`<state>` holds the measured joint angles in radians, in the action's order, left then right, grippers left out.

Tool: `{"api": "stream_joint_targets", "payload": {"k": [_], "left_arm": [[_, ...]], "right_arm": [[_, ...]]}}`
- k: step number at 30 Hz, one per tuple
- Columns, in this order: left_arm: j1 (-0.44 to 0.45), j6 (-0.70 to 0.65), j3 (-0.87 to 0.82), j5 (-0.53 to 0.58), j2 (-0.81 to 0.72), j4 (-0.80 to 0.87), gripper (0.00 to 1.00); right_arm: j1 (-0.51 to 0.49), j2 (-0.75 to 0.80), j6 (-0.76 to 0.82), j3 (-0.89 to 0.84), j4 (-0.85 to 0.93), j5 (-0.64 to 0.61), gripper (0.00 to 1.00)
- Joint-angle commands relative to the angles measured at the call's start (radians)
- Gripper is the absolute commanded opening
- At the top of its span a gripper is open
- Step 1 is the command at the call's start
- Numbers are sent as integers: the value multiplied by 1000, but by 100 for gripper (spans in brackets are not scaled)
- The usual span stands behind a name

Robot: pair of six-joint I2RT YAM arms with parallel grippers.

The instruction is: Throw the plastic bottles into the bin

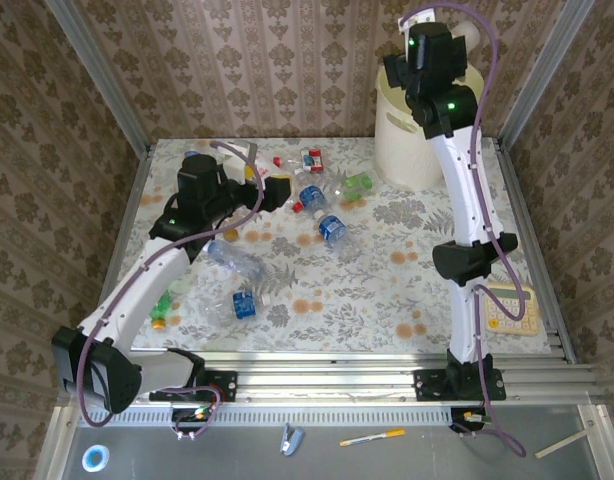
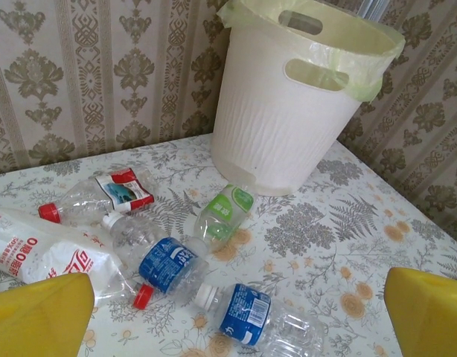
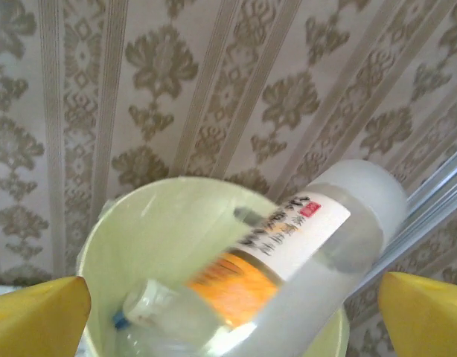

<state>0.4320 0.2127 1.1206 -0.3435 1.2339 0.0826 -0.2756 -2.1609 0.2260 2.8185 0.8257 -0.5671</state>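
We record:
- right gripper [image 3: 232, 316]: fingers spread over the bin [image 3: 128, 223], with a blurred orange-labelled bottle [image 3: 303, 245] loose between them at its mouth.
- left gripper [image 2: 236, 309]: fingers spread above plastic bottles [image 2: 167, 265] scattered on the floral table [image 2: 325, 245].

Walls [image 1: 287, 60] on three sides are papered in a beige damask pattern with vertical stripes. Aluminium posts [image 1: 97, 75] are fitted at the far corners. The table [image 1: 387, 290] is surfaced in a pale floral print with orange blossoms. An aluminium rail [image 1: 337, 374] is mounted along its near edge. Lighting is bright and even.
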Motion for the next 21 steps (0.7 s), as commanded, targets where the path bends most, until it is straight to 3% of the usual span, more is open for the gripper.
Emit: {"api": "stream_joint_targets", "payload": {"k": [1, 7, 16, 21], "left_arm": [[-3, -25, 36, -11, -18, 28, 100], [-13, -21, 2, 7, -61, 39, 100], [-18, -10, -22, 37, -116, 88, 100], [-22, 13, 3, 32, -117, 196, 100]], "right_arm": [[-2, 73, -84, -8, 73, 14, 100], [-7, 160, -118, -116, 84, 51, 100], [-9, 207, -170, -117, 141, 152, 100], [-29, 230, -197, -118, 194, 230, 100]]}}
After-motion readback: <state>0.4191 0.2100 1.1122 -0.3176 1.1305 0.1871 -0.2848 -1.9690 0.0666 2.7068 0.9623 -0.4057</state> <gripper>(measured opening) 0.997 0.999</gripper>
